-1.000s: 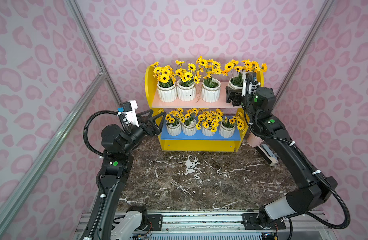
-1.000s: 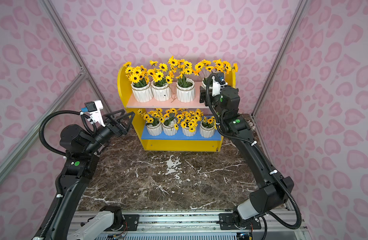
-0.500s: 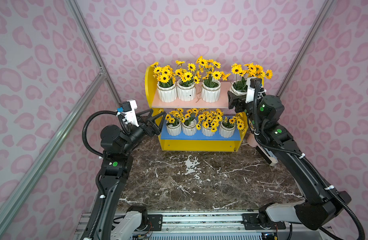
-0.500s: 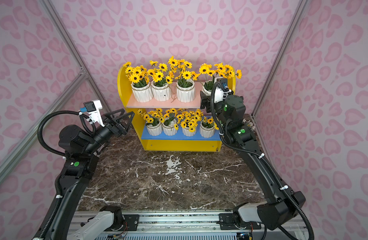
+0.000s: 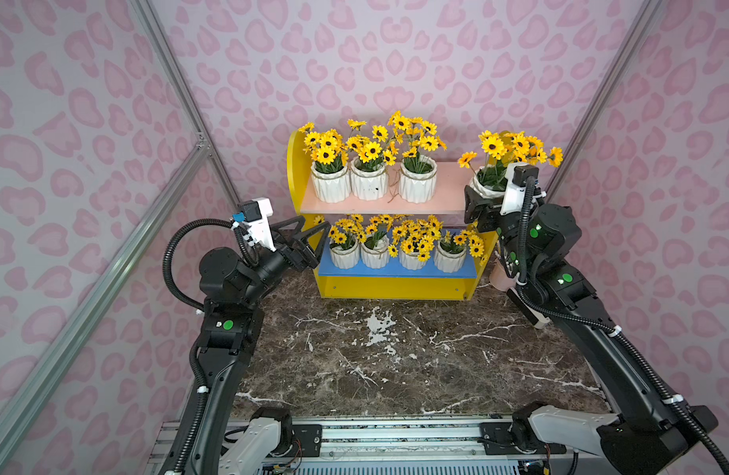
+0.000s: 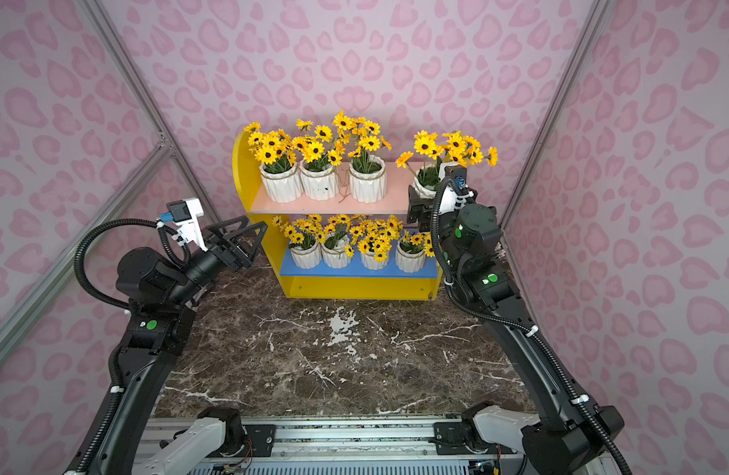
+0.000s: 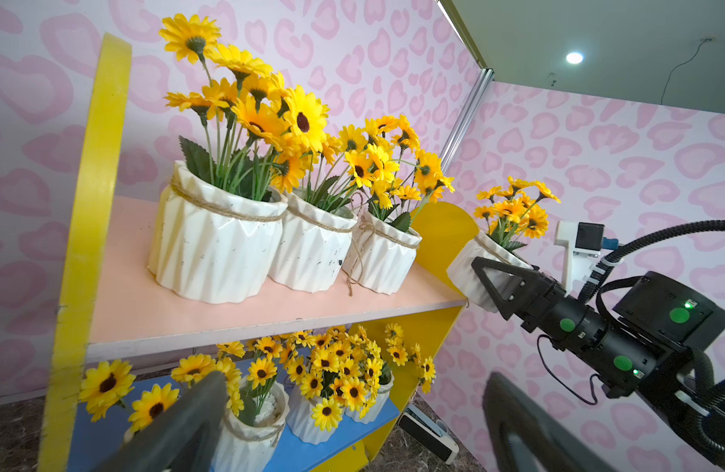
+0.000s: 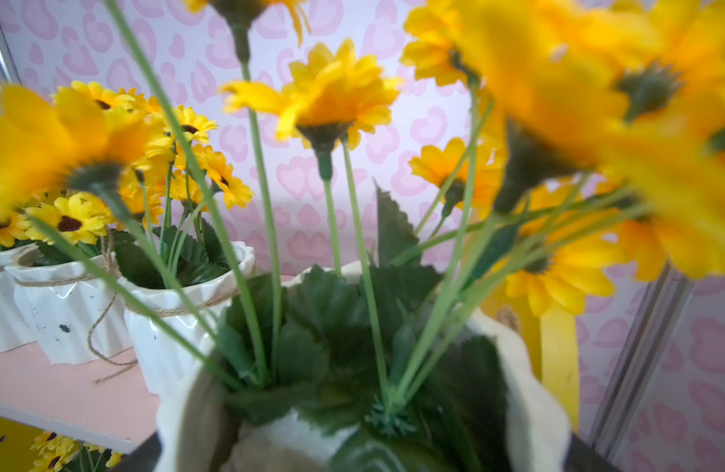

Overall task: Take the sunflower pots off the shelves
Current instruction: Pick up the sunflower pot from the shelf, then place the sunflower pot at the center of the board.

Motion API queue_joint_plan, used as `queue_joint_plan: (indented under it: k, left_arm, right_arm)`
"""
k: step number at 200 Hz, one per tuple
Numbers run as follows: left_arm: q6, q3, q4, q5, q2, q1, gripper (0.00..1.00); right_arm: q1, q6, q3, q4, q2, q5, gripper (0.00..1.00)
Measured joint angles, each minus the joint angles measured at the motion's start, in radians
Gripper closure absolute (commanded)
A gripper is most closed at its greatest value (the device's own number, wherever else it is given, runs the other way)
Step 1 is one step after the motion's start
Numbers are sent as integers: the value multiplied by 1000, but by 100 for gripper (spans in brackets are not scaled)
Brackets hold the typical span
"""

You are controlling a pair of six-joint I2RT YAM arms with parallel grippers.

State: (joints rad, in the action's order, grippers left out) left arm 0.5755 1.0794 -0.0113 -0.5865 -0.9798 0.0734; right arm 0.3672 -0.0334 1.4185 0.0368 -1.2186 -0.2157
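**A:** How far along are you?

**B:** Early. The counter [image 5: 395, 362] below both my tools carries no pot that I can see. The shelves [image 5: 293, 164] stand ahead of them. I judge one pot of eight is coming off and seven are left.

**A:** Where are the seven?

**B:** Three pots [image 5: 369, 185] sit in a close row on the upper board [image 5: 449, 187]. They are about level with my right tool [image 5: 480, 203] and off to its left, with bare pink board between. Four pots [image 5: 374, 257] crowd the lower board [image 5: 395, 272], below that tool and ahead of my left tool [image 5: 313, 230].

**A:** And the eighth?

**B:** The held pot [image 5: 487, 184] is in my right tool. The jaws stand wide, clamped on its ribbed white wall from both sides. Seen from my left wrist it is tilted, out past the rounded side panel. It looks clear of the board, though I cannot be sure of the gap.

**A:** Your left tool?

**B:** Spread open with nothing in it, near the shelves' left panel but not touching it.

**A:** What's in the pots?

**B:** Each has a bunch of yellow, dark-centred flowers on green stems above leaves, with twine around the pot. In the held pot, my right wrist shows pale filler under the leaves.
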Motion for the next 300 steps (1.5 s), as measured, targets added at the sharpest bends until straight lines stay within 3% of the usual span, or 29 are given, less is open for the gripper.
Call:
queue_joint_plan:
  k: [51, 141, 192, 244, 300]
  left_arm:
    - [0, -1, 0, 0, -8, 0, 0]
    - [-16, -45, -17, 18, 14, 2, 0]
    - [-21, -177, -41, 109, 78, 2, 0]
    - [43, -340, -84, 278, 162, 2, 0]
    - [81, -392, -90, 399, 208, 1, 0]
  right_arm:
    - [-17, 25, 2, 2, 9, 36, 100]
    - [284, -89, -169, 87, 55, 29, 100]
    - [472, -108, -429, 280, 52, 83, 100]
    - [578, -49, -595, 576, -163, 170, 100]
    - [622, -7, -587, 805, -439, 262, 100]
